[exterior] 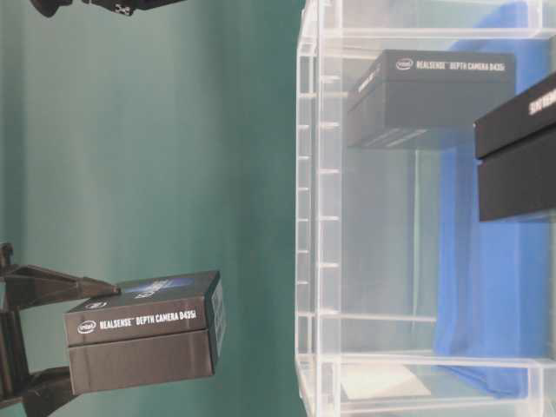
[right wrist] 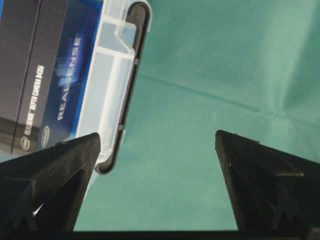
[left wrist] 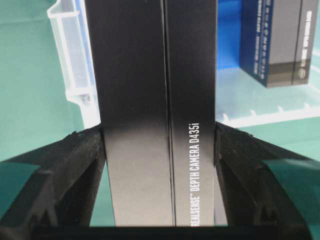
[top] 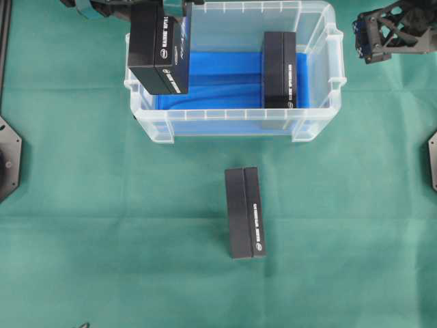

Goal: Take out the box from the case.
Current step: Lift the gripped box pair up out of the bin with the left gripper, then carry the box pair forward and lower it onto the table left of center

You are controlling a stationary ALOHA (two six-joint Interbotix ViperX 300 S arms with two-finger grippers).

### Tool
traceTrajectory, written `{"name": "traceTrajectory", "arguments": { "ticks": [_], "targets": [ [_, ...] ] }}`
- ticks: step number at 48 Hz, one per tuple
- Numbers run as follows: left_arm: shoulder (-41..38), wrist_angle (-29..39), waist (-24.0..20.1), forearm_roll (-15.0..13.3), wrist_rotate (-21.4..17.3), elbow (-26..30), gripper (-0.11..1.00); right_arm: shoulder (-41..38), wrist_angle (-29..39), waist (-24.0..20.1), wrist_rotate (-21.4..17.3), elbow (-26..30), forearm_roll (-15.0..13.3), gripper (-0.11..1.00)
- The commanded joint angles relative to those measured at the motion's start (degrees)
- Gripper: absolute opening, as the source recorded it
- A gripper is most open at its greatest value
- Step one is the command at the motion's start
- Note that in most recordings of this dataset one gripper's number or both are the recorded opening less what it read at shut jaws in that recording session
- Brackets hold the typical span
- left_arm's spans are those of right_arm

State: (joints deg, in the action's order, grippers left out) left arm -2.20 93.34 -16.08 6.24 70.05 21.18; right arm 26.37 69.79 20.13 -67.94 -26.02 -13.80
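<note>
Left jaws clamp the black box on both long faces.
Box hangs lifted above the case's left rim; a second box stays inside, nearer the empty, wide-open right gripper; desk holds a third.

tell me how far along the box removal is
One box already lies on the cloth in front of the case. The left gripper is shut on a second box, held above the case's left rim. A third box is left inside; the right gripper is open.
</note>
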Motion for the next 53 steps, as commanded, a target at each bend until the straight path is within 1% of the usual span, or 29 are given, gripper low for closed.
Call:
{"name": "traceTrajectory", "arguments": {
  "ticks": [1, 24, 35, 41, 47, 53],
  "targets": [
    [0.97, -0.26, -0.09, 0.26, 0.09, 1.41, 0.61, 0.35, -0.26, -0.09, 0.00, 0.53, -0.26, 0.93],
    [1.49, -0.26, 0.35, 0.35, 0.44, 0.44, 0.61, 0.44, -0.26, -0.09, -0.09, 0.53, -0.26, 0.93],
    [1.58, -0.18, 2.46, 0.44, 1.32, 0.00, 0.61, 0.44, -0.26, -0.09, 0.00, 0.44, -0.26, 0.93],
    [2.02, -0.18, 4.48, 0.88, 3.43, -0.97, 0.61, 0.44, -0.26, -0.09, 0.09, 0.53, -0.26, 0.93],
    [2.81, -0.18, 6.86, 1.14, 6.94, -2.64, 0.61, 0.44, -0.26, -0.09, 0.18, 0.53, -0.26, 0.93],
    [3.69, -0.35, 10.28, 1.14, 10.72, -4.48, 0.61, 0.44, -0.26, -0.09, 0.79, 0.53, -0.26, 0.93]
  ]
}}
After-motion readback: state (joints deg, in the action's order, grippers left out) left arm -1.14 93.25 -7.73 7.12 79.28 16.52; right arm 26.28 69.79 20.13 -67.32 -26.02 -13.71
